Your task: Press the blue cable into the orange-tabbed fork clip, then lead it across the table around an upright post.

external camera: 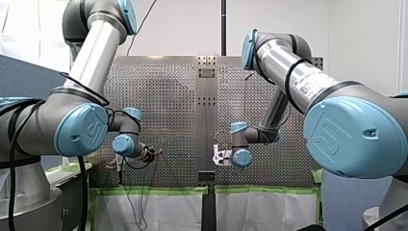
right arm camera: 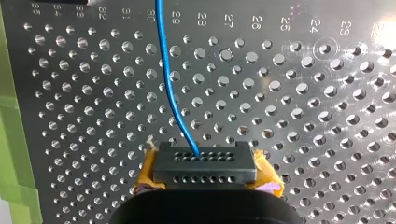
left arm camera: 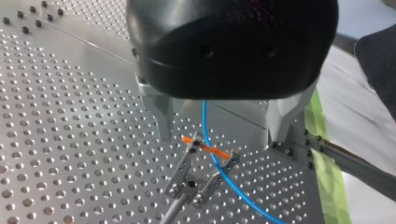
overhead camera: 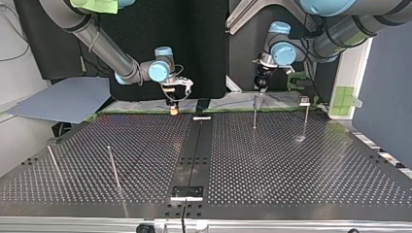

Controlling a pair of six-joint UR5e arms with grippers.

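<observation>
Left wrist view: the left gripper (left arm camera: 222,139) hangs over the fork clip (left arm camera: 194,175). Its 2 metal fingers (left arm camera: 162,116) are spread wide, 1 on either side of the clip, clear of the cable. The blue cable (left arm camera: 233,186) drops from under the gripper, passes between the clip's 2 prongs at the orange tabs (left arm camera: 215,151) and runs off over the perforated table (left arm camera: 70,140). How deep it sits cannot be told.

Right wrist view: the right gripper (right arm camera: 204,163) is closed on a black perforated block that the blue cable runs into, with yellow pads (right arm camera: 149,172) at its sides.

Top view: both grippers are low at the table's far edge. Thin posts (overhead camera: 114,167) stand nearer the camera.
</observation>
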